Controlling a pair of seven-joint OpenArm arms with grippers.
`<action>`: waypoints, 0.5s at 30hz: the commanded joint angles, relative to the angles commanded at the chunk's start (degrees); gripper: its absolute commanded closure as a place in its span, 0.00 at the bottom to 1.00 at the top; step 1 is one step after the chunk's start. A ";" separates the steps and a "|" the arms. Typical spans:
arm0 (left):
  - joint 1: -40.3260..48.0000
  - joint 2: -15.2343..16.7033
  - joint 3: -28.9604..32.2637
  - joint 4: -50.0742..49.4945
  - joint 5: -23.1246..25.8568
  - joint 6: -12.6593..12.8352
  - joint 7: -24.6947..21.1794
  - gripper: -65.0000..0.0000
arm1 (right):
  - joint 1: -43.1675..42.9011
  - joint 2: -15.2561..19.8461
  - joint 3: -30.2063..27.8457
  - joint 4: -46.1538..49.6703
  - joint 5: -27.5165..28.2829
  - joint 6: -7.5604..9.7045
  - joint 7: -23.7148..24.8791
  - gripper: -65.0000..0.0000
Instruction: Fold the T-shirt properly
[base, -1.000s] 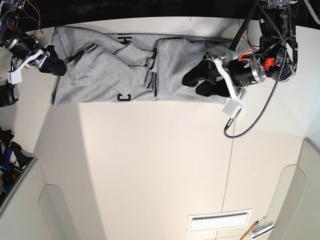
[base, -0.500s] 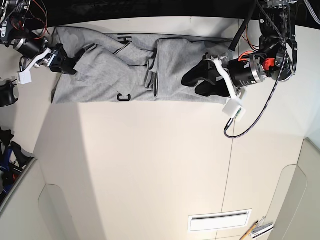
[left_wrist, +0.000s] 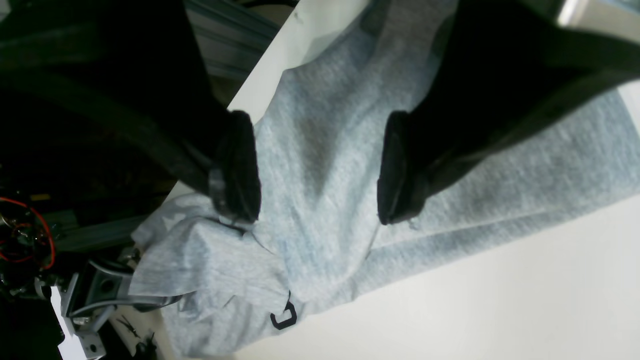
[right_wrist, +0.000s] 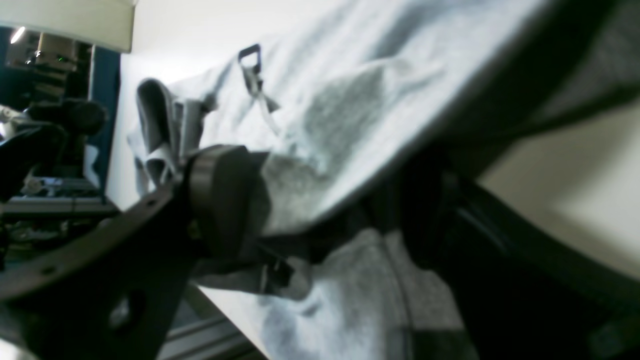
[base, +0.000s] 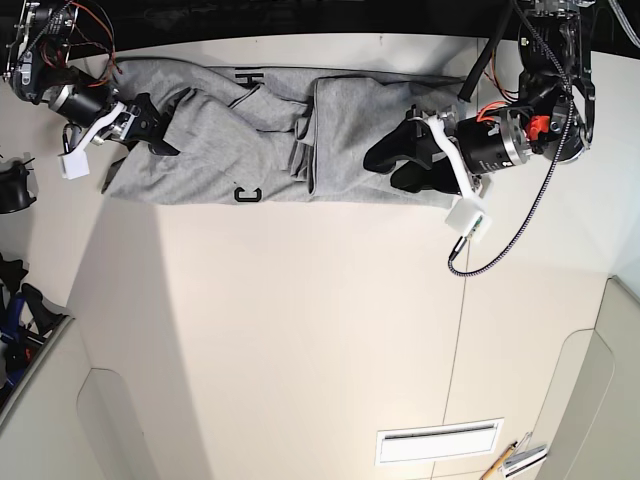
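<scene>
The grey T-shirt (base: 230, 130) lies crumpled along the table's far edge, with black letters showing on its folds. My right gripper (base: 153, 124) is at the shirt's left end. In the right wrist view it (right_wrist: 320, 210) is open, with a fold of the shirt's (right_wrist: 350, 90) edge running between the two jaws. My left gripper (base: 383, 168) rests over the shirt's right part. In the left wrist view it (left_wrist: 317, 170) is open, the pads (left_wrist: 240, 167) wide apart with flat cloth (left_wrist: 320, 100) between them. A black letter C (left_wrist: 284, 316) shows near the shirt's front edge.
The white table (base: 300, 330) stretches toward the front. A vent grille (base: 438, 441) sits at the front right. A black cable (base: 500, 240) hangs from the left arm. The table's far edge (base: 300, 40) runs just behind the shirt.
My right gripper has moved right, from beside the shirt's left edge onto the cloth, and the left edge has bunched inward. The left arm has not moved.
</scene>
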 joint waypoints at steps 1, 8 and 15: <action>0.00 0.00 0.00 0.00 0.00 0.00 0.00 0.37 | 0.00 0.00 -0.48 0.00 -0.52 -0.07 0.28 0.36; -0.04 0.00 0.00 0.00 -1.55 0.00 -0.02 0.37 | 1.05 0.04 -0.72 0.02 -5.42 -0.59 1.95 1.00; -0.15 -0.17 -5.11 0.00 -2.10 0.00 0.76 0.37 | 4.13 2.78 0.74 0.17 -7.85 -0.66 1.90 1.00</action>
